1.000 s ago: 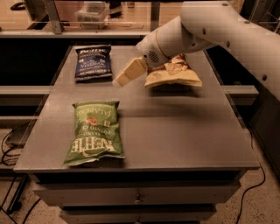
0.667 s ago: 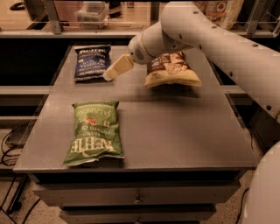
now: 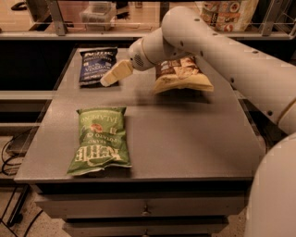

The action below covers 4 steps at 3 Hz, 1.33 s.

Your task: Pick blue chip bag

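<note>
The blue chip bag [image 3: 97, 65] lies flat at the far left of the grey table [image 3: 185, 134]. My gripper [image 3: 111, 76] reaches in from the right on a white arm. Its tip hangs just above the table at the bag's lower right corner, close to the bag's edge. It holds nothing that I can see.
A green chip bag [image 3: 99, 139] lies at the front left of the table. A brown and yellow chip bag [image 3: 182, 74] lies at the far middle, behind my arm. A shelf with a clear box [image 3: 99, 11] and a bag stands behind the table.
My arm has moved a little left over the table, from beside the brown and yellow bag to the blue bag's lower right corner.
</note>
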Each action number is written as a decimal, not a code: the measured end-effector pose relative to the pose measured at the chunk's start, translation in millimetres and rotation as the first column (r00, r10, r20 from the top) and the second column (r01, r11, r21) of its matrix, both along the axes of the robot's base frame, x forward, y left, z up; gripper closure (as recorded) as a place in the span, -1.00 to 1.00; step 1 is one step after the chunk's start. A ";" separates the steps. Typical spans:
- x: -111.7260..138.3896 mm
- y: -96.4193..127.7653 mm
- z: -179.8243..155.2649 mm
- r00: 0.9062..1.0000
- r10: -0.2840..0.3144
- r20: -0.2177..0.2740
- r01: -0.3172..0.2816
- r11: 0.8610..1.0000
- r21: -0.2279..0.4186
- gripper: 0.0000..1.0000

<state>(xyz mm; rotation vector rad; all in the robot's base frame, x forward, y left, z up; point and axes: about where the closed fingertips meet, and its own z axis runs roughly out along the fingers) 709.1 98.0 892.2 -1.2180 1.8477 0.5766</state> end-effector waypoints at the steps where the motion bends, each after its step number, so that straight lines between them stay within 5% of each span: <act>1: 14.5 24.2 -12.1 1.000 0.006 -0.008 -0.005 0.999 0.048 -1.00; 3: 42.7 57.1 -38.2 1.000 -0.001 -0.030 0.004 0.997 0.079 -1.00; 4: 47.7 68.2 -45.9 0.999 0.004 -0.042 0.000 0.996 0.091 -0.63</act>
